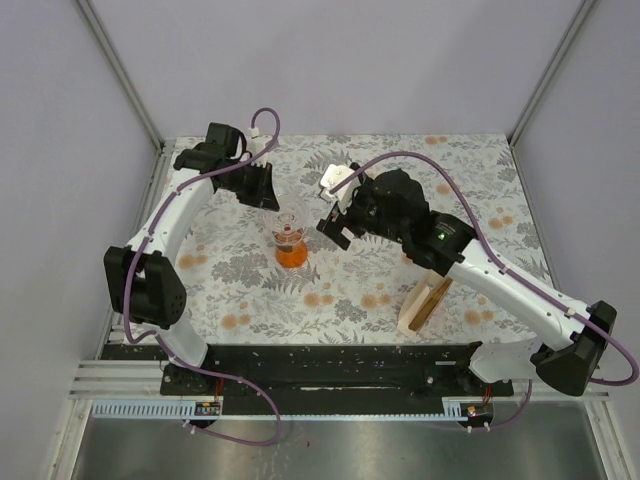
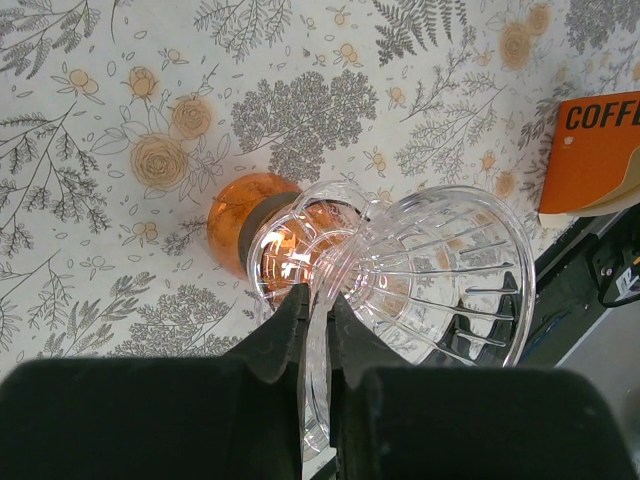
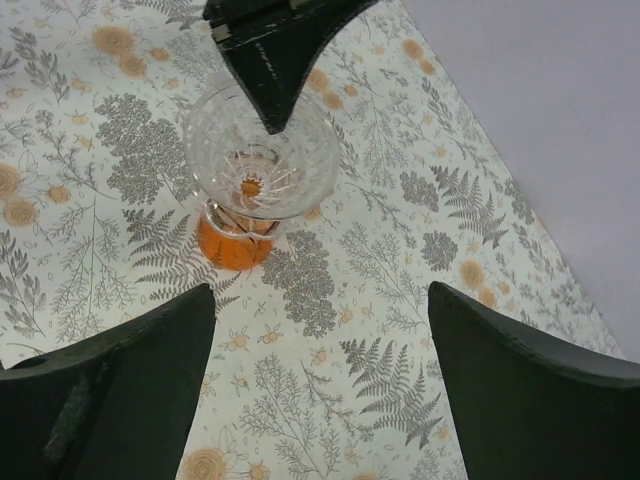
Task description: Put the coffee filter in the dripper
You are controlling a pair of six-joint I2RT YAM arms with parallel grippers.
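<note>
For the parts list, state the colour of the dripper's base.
Orange. The base of the dripper is translucent orange, clearest in the left wrist view.

Dripper (image 1: 290,243) centre of table (image 1: 480,180); filter holder (image 1: 424,305) to right, nearer front.

Two black fingers of the left gripper (image 2: 318,305) pinch a thin clear edge of the dripper (image 2: 440,270), its ribbed see-through funnel at centre and orange base (image 2: 232,228) to the left, over a floral tablecloth (image 2: 120,100), with an orange card (image 2: 598,150) lettered "COFFE" at the right edge.
</note>
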